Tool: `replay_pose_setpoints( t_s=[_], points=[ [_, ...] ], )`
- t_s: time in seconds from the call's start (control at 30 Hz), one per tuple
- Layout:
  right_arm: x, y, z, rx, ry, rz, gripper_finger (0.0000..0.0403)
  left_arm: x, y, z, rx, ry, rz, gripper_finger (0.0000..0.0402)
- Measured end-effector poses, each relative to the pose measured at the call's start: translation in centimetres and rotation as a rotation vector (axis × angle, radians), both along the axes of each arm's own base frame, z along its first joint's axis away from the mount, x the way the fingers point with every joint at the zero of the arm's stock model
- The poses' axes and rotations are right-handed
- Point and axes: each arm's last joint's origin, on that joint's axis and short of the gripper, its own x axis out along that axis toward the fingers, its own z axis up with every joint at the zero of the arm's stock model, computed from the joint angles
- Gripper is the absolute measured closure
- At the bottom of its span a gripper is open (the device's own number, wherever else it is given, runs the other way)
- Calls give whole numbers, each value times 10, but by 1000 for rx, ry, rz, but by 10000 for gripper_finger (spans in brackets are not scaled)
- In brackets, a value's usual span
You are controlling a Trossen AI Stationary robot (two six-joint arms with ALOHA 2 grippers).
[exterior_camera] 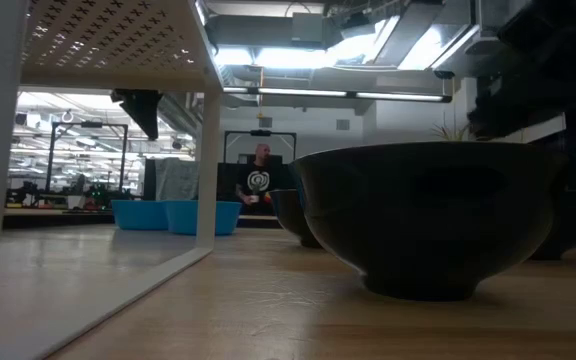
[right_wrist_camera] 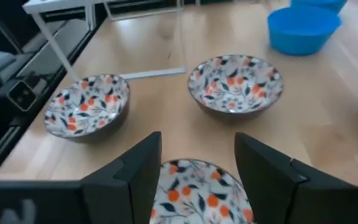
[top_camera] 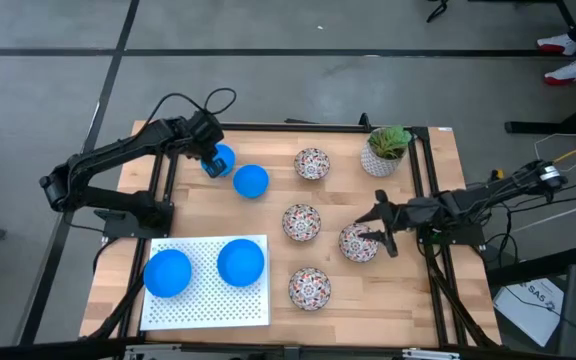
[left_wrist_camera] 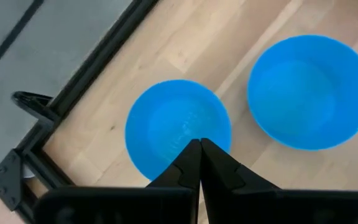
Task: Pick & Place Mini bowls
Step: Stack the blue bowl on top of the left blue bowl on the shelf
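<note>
Two bright blue mini bowls stand on the table's far left part: one [top_camera: 222,160] [left_wrist_camera: 178,124] under my left gripper [top_camera: 211,160] [left_wrist_camera: 199,143], one [top_camera: 251,181] [left_wrist_camera: 309,90] beside it. My left gripper is shut, with its tips over the first bowl's inside. Two more blue bowls [top_camera: 167,272] [top_camera: 240,262] sit on a white perforated rack. Several floral bowls stand upright on the table's right half. My right gripper [top_camera: 376,230] [right_wrist_camera: 197,140] is open, and its fingers hover well above one floral bowl [top_camera: 356,245] [right_wrist_camera: 194,190]. My left gripper points down into the blue bowl [left_wrist_camera: 160,118] with shut fingers, near the wall on its own side. I cannot tell whether the tips touch the bowl.
A white pot with a green plant [top_camera: 386,150] stands at the far right corner. The white rack [top_camera: 206,300] fills the near left; its leg [exterior_camera: 208,130] shows in the low view. Other floral bowls [top_camera: 312,163] [top_camera: 301,222] [top_camera: 309,288] lie between the arms. A person [exterior_camera: 260,180] sits far behind.
</note>
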Motion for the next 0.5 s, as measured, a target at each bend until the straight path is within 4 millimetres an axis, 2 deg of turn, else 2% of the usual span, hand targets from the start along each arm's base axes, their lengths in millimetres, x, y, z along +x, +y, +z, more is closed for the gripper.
replay_pose_setpoints(
  t_s=[0.27, 0.5],
  points=[
    [-22, -6, -27, 39, -197, 73, 202, 0, -1, 0, -20, -3, -40, 400],
    [-35, -7, -31, 40, -278, 149, 202, 2, -1, -3, -51, -3, -67, 400]
  ],
)
